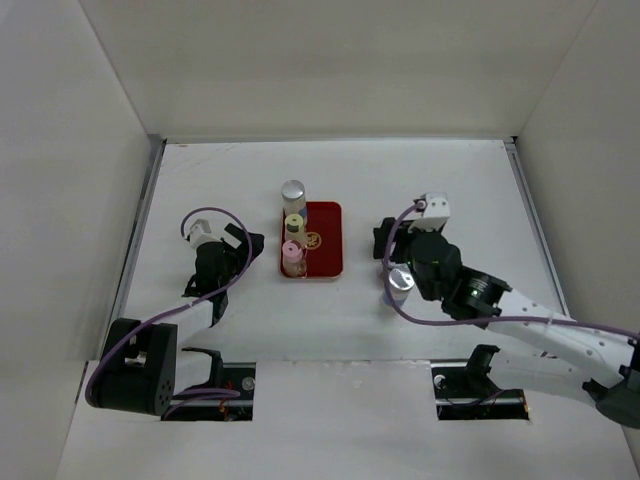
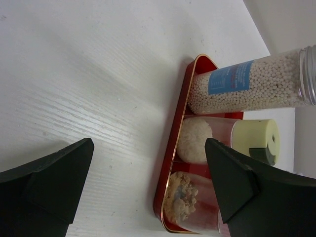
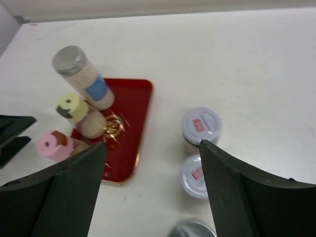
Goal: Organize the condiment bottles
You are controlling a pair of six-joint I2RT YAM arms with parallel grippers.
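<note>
Three condiment bottles stand in a row along the left side of the red tray (image 1: 325, 240): a tall silver-capped one (image 1: 292, 192), a yellow-green-capped one (image 1: 294, 222) and a pink-capped one (image 1: 291, 250). My left gripper (image 1: 246, 243) is open and empty just left of the tray; its view shows the tall bottle (image 2: 252, 86), the yellow-green cap (image 2: 254, 140) and the pink-capped bottle's body (image 2: 190, 197). My right gripper (image 3: 152, 144) is open and empty above two white-capped jars (image 3: 201, 126) (image 3: 194, 175) and a silver-capped one (image 3: 192, 231), all right of the tray.
The tray's right half with its gold emblem (image 3: 113, 126) holds nothing. In the top view my right arm covers most of the loose jars; one pale cap (image 1: 400, 280) shows. White walls enclose the table on three sides.
</note>
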